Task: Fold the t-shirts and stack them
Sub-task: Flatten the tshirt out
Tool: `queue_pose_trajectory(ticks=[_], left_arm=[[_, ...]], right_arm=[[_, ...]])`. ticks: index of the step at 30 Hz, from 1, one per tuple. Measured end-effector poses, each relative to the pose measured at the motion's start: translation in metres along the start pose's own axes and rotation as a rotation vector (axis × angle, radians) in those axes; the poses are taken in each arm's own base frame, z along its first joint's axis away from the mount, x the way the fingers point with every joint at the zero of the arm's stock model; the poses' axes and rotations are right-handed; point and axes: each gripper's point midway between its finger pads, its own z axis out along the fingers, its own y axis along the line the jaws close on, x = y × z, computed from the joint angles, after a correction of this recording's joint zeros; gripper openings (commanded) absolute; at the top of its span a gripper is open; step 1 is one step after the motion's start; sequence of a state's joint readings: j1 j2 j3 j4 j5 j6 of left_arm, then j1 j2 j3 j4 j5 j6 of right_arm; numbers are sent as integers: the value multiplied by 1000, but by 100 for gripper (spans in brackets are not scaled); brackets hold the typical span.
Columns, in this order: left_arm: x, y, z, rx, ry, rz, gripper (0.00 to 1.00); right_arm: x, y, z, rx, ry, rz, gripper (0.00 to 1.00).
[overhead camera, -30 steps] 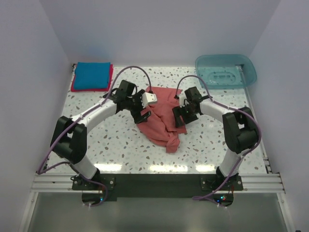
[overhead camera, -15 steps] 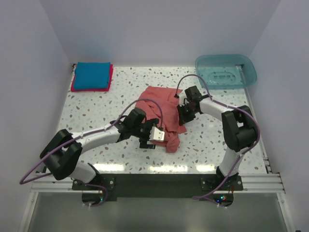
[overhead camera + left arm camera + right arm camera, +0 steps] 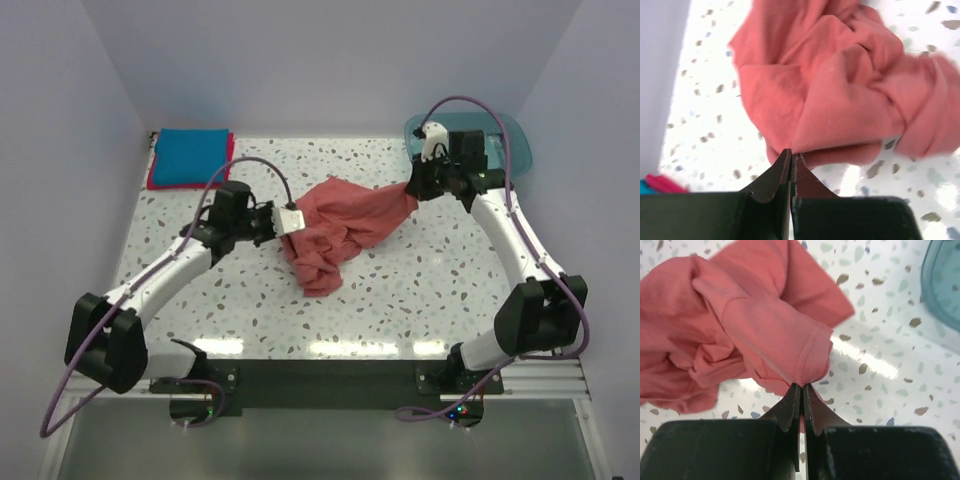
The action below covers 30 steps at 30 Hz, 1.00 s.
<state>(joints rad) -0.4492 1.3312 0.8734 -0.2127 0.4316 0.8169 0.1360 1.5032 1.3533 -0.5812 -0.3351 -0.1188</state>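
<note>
From above, the salmon-red t-shirt (image 3: 340, 228) is lying bunched at the centre of the frame on the speckled table (image 3: 250, 300). It is being stretched between the two arms. The left gripper (image 3: 283, 222) is clamping its left edge. The right gripper (image 3: 412, 190) is clamping a corner at upper right and holding it raised, just beside the teal tub (image 3: 510, 150). The blue t-shirt (image 3: 190, 155) is sitting folded on the crimson-pink t-shirt (image 3: 152, 181) in the upper left corner, well apart from the action.

In the left wrist view, the jaws are meeting at lower centre, closed on a thin fold of salmon-red cloth. The rest of the shirt is filling the upper frame in loose creases.

In the right wrist view, the jaws are pressing together at lower centre, pinching a hemmed edge that looks like a sleeve opening. The body of the shirt is trailing off to the upper left.

The step in hand looks like spreading the shirt flat before folding. To do it well, the arms should be drawing apart evenly, lifting enough for the twisted middle to fall open. They should then be lowering the cloth flat on bare table, clear of the tub. Neither pinch appears to be on a matching corner, so regripping at shoulders or hem may be needed.
</note>
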Motion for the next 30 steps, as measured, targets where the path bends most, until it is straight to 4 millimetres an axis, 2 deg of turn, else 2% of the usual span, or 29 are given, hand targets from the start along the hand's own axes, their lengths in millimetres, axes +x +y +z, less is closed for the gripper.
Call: queue_pose_trajectory(ticks=[3, 8, 11, 12, 13, 15, 16, 18, 20, 22, 24, 26, 28, 30], left_arm=[[-5, 47, -36, -87, -12, -8, 0], [-5, 109, -90, -191, -26, -33, 0], [-6, 129, -111, -212, -32, -21, 15], [-5, 130, -112, -206, -34, -21, 30], [-3, 131, -111, -197, -35, -24, 37], [8, 128, -102, -165, -32, -75, 50], [17, 127, -97, -151, -26, -111, 53], [33, 124, -89, -125, -10, -180, 61], [43, 118, -84, -103, 0, -232, 61], [45, 107, -82, -77, -9, -277, 60], [38, 93, -77, -45, -30, -306, 59], [18, 69, -67, 12, -66, -325, 59], [-6, 43, -56, 62, -111, -330, 59], [-30, 13, -49, 114, -160, -353, 59]], right_arm=[[-28, 1, -15, 11, -75, -29, 0], [-65, -5, -43, 51, -185, -52, 0], [-89, -15, -69, 97, -266, -65, 0], [-94, -18, -75, 110, -283, -67, 0], [-98, -20, -81, 122, -299, -73, 0], [-99, -23, -87, 136, -312, -76, 0], [-97, -23, -87, 138, -309, -76, 0], [-85, -24, -81, 133, -281, -70, 0], [-63, -24, -68, 122, -220, -51, 0], [-36, -22, -56, 97, -148, -22, 0], [-9, -13, -46, 47, -83, 28, 0], [10, 1, -40, -8, -47, 88, 0], [16, 24, -39, -72, -39, 153, 0], [7, 52, -41, -140, -66, 170, 0]])
